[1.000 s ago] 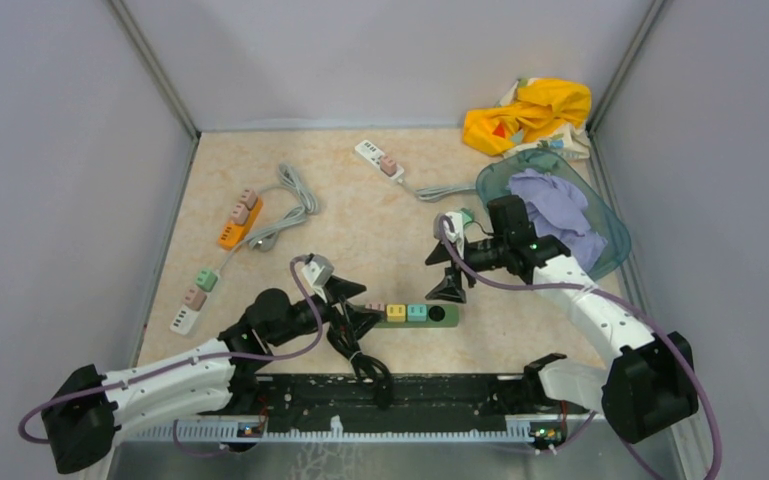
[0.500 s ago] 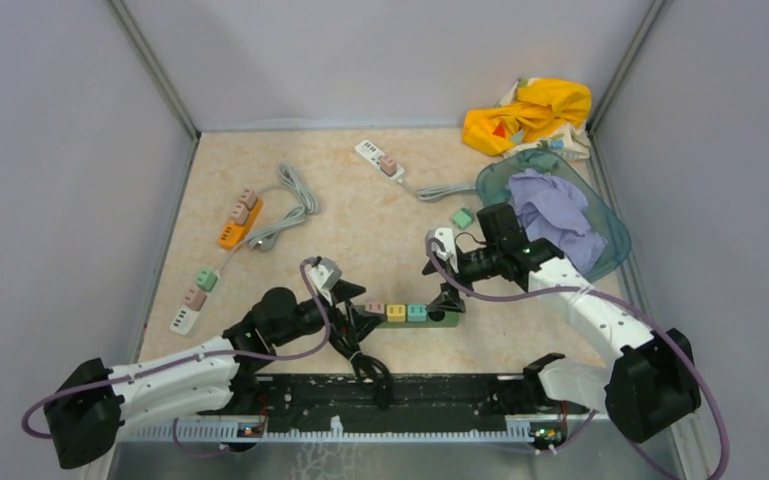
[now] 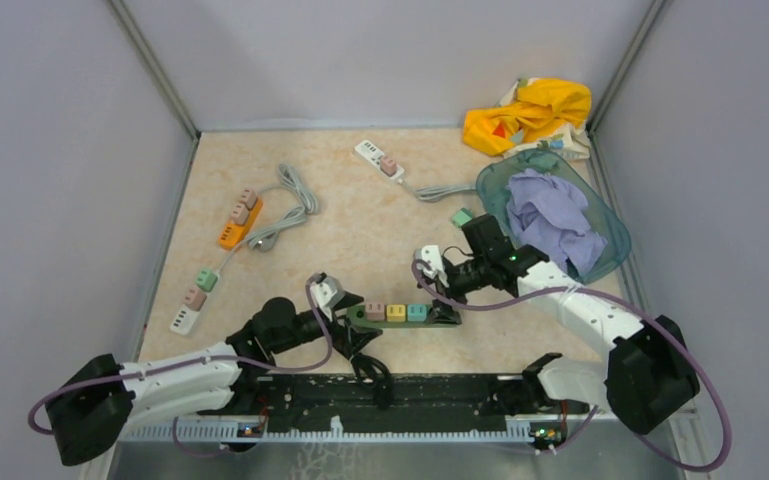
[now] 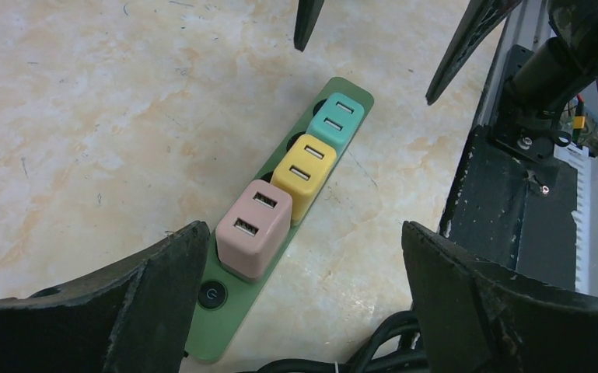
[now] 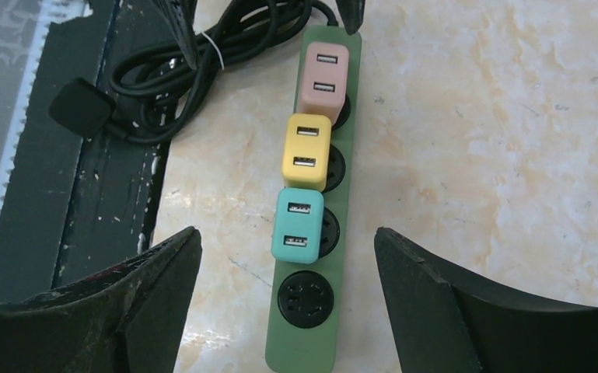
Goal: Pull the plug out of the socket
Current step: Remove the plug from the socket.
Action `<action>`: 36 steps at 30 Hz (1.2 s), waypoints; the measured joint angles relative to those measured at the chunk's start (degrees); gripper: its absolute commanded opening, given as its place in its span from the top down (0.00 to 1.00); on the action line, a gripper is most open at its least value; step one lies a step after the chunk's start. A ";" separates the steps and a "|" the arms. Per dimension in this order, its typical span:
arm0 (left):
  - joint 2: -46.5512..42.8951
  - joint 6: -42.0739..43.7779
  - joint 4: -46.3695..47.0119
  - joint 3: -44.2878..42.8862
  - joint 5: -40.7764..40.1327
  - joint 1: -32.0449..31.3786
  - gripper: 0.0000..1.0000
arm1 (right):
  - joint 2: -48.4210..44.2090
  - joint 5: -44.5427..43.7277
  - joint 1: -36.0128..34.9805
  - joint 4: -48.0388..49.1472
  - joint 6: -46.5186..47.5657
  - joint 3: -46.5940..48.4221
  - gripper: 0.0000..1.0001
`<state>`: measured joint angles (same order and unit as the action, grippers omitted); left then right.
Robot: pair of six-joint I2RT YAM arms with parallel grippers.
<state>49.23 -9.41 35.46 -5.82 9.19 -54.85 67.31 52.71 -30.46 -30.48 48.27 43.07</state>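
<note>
A green power strip (image 3: pixel 445 322) lies near the front middle of the table. It holds a pink plug (image 3: pixel 375 311), a yellow plug (image 3: pixel 396 312) and a teal plug (image 3: pixel 417 312); the socket at its right end (image 3: pixel 437 313) is empty. My left gripper (image 3: pixel 352 318) is open and straddles the strip's left end, by the pink plug (image 4: pixel 253 228) and the power button (image 4: pixel 212 294). My right gripper (image 3: pixel 447 305) is open over the right end, with the teal plug (image 5: pixel 298 224) and the empty socket (image 5: pixel 305 295) between its fingers. Neither holds anything.
The strip's black cable bundle (image 3: pixel 365 360) lies against the black base rail (image 3: pixel 430 395). An orange strip (image 3: pixel 239 222), two white strips (image 3: pixel 378 158) (image 3: pixel 192 305) and a loose teal plug (image 3: pixel 461 217) lie farther back. A teal basin with purple cloth (image 3: pixel 555 215) stands at the right, with yellow cloth (image 3: pixel 528 112) behind it.
Both grippers have come down toward the green strip. The right one lowered at its right end; the left one lowered at its left end. Both stay open.
</note>
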 measured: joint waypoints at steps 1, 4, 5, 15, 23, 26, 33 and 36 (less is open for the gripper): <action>-0.02 0.20 0.68 0.48 0.02 -0.02 0.02 | 0.37 -0.74 -0.59 0.46 -0.07 -0.31 0.18; -0.31 0.70 2.49 1.86 0.22 -0.02 0.02 | 1.92 -4.46 -3.13 3.10 -1.07 -1.25 0.18; -0.39 0.96 2.93 2.23 0.33 -0.02 0.02 | 2.54 -6.01 -4.11 4.37 -1.88 -1.66 0.19; -0.63 4.59 4.90 3.45 0.52 -0.02 0.05 | 7.96 -16.04 -11.17 8.83 -4.11 -2.25 0.62; 1.18 9.40 6.23 3.45 1.92 0.00 0.04 | 8.63 -20.37 -12.76 8.17 -2.97 -1.27 1.00; 2.56 11.37 7.08 3.45 2.91 0.00 0.03 | 8.63 -21.44 -13.00 6.82 -1.57 -0.70 1.00; 6.60 17.07 11.10 3.28 7.21 0.00 0.02 | 8.61 -20.98 -10.19 1.77 3.89 1.16 1.00; 9.64 18.47 12.22 2.49 8.24 -0.02 0.02 | 8.63 -20.79 -8.96 0.13 5.99 1.29 1.00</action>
<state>58.87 9.06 47.68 -3.33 17.43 -54.87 75.94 31.92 -39.42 -30.35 54.26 44.36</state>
